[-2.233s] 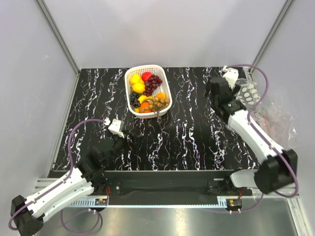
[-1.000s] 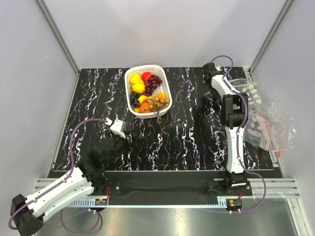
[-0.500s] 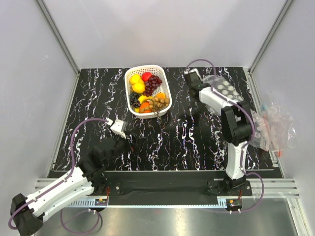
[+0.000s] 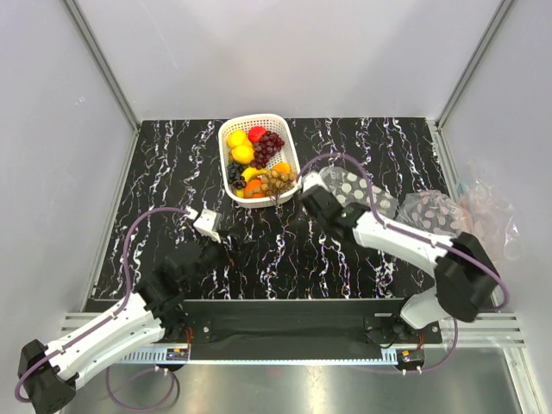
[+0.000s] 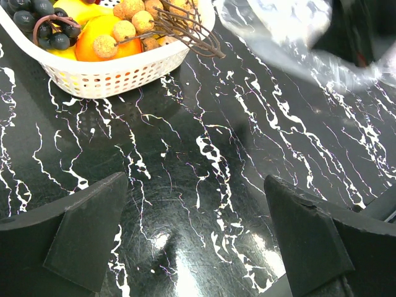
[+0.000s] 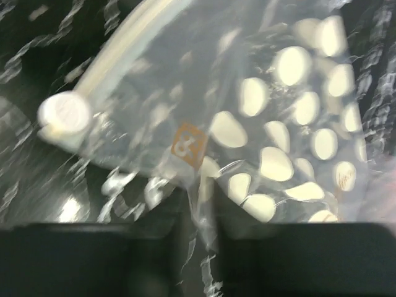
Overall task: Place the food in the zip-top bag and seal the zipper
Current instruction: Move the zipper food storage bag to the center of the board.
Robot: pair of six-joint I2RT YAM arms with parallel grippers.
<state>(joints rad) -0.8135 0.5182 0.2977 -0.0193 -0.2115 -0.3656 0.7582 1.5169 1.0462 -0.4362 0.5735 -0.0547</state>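
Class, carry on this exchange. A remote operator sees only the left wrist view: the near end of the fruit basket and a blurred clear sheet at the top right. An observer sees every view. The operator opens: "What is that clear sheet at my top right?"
Observer: It is the zip-top bag, printed with white dots, just right of the basket.
Operator: Is anything holding it?
Observer: Yes. The right gripper is shut on a fold of its film.
Operator: Where is the zipper?
Observer: The white slider shows in the right wrist view, at the end of the pale zipper strip.
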